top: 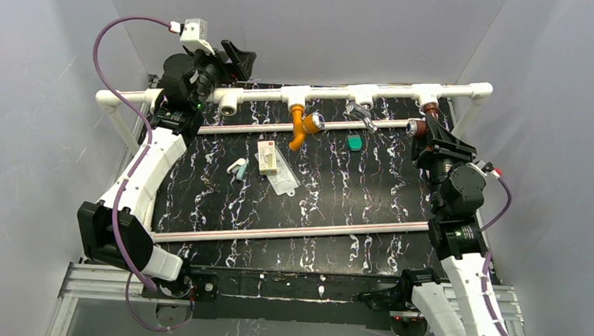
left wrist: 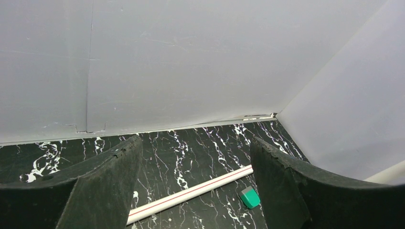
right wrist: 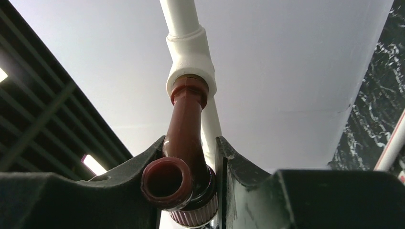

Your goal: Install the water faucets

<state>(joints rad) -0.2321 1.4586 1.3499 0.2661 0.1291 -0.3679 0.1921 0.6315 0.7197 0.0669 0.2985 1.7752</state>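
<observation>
Right gripper (right wrist: pixel 189 162) clamps the reddish-brown faucet (right wrist: pixel 184 124), one of three; orange faucet (top: pixel 299 127) hangs on the pipe (top: pixel 329 94); left gripper (left wrist: pixel 196 152) gapes

Free room and obstacles above the black marbled table (top: pixel 339 194). Far edge: a raised white pipe rail (top: pixel 396 92) spans left to right, and the orange faucet (top: pixel 300 125) and a silvery fitting (top: pixel 362 115) hang below it. Far right corner: taken up by the right gripper (top: pixel 427 131), clamped on the dark reddish-brown faucet (right wrist: pixel 184 129) at the end tee. Far left: the left gripper (left wrist: pixel 196 186), jaws wide with nothing between them. Left of centre: a small box (top: pixel 266 157) on a plastic bag (top: pixel 284 179) and a white piece (top: pixel 236 166). A green block (top: pixel 355 142) lies just near of the far rod (top: pixel 242 128). Between this rod and the near rod (top: pixel 290 231), the centre and right lie unobstructed (grey walls close off the left, far and right sides).
</observation>
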